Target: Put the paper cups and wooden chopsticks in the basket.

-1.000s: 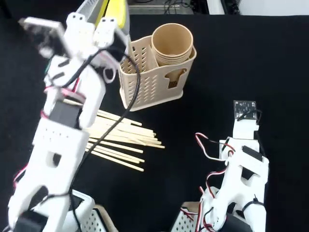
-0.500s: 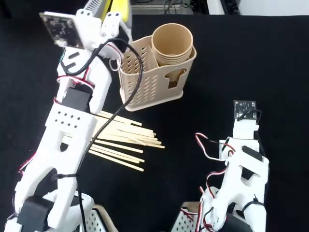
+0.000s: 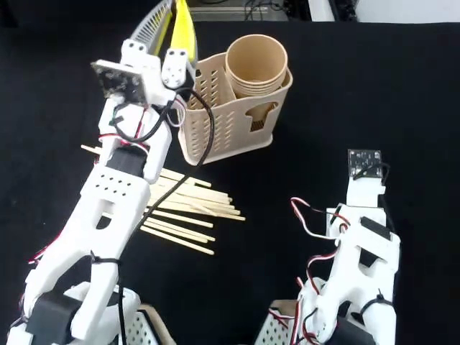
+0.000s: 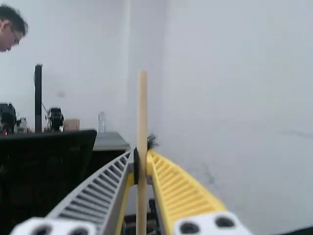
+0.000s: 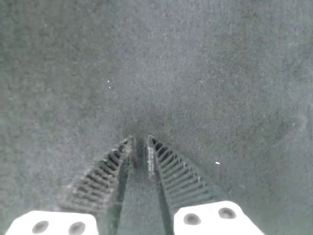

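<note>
A chopstick [image 4: 142,112] is pinched in the left hand [image 4: 141,165] at the desk's [image 3: 359,86] far edge. Loose chopsticks [image 3: 190,208] are spread before the basket [image 3: 230,126], cups [image 3: 256,61] stacked inside. The right hand [image 5: 139,143] is pressed together near the front edge.

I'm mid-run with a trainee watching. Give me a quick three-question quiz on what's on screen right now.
1. True or false: the left gripper is shut on a single chopstick.
2. Where are the paper cups? A) stacked inside the basket B) held up by an arm C) on the floor
3. Fill in: the right gripper is shut and holds ____.
Key: 1 true; 2 A; 3 nothing.
</note>
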{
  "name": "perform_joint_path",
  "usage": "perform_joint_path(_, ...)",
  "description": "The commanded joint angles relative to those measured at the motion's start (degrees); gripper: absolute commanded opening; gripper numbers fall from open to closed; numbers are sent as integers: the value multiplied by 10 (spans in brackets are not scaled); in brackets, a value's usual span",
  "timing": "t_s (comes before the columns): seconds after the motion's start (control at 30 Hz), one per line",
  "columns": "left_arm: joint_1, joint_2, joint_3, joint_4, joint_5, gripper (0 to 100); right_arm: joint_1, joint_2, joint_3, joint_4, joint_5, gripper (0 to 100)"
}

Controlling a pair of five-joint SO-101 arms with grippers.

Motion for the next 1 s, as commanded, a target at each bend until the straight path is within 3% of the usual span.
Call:
perform_joint_path(0.0,-6,-4,26,14,-2,29,-6,-14,3,-11,18,54)
perform_joint_path(0.13,-6,-6,37,-3,-2,48,-6,-14,4,-11,19,54)
perform_joint_path(0.23,-7,-8,31,55,7,173,-6,-14,4,-11,20,54)
perform_joint_path(0.47,-58,-9,-123,338,102,196,-6,-14,4,-11,20,54)
perform_joint_path(0.67,-102,-44,-240,584,115,196,-6,-14,4,-11,20,54)
perform_joint_path(0.87,-217,-141,-266,862,178,195,-6,-14,4,-11,20,54)
perform_joint_path(0.97,-271,-151,-234,963,199,198,-6,-14,4,-11,20,54)
